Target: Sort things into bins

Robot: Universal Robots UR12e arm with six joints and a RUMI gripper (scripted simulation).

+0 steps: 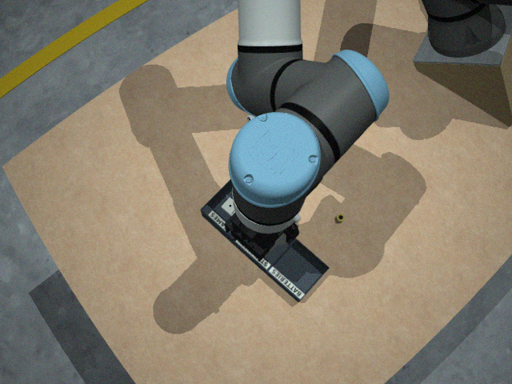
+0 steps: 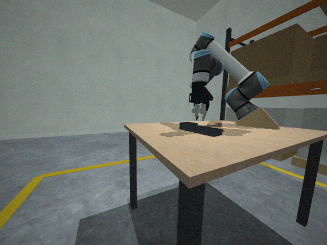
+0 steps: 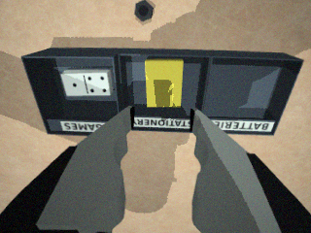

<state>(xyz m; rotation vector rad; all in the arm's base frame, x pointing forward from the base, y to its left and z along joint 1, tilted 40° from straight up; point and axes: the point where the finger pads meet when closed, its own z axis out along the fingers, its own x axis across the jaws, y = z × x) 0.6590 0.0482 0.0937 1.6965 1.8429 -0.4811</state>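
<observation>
The dark tray of three joined bins [image 1: 278, 279] [image 2: 202, 129] [image 3: 162, 52] stands upright on the table. Its labels read GAMES, STATIONERY and BATTERIES. A white domino [image 1: 226, 205] [image 3: 87, 83] lies in the GAMES bin. A yellow block [image 3: 164, 73] lies in the STATIONERY bin; the arm hides it in the top view. The BATTERIES bin holds nothing visible. A small hex nut [image 1: 339, 218] [image 3: 144, 11] lies on the table beside the tray. My gripper [image 2: 200, 118] [image 3: 162, 109] is open partway and empty, above the STATIONERY bin. In the top view the arm hides its fingertips.
The arm's wedge-shaped base mount [image 1: 467, 78] [image 2: 260, 120] stands on the table [image 1: 103, 198] [image 2: 190, 155]. The arm reaches over the tray and casts broad shadows. A shelf rack with a large box [image 2: 266, 57] stands behind it.
</observation>
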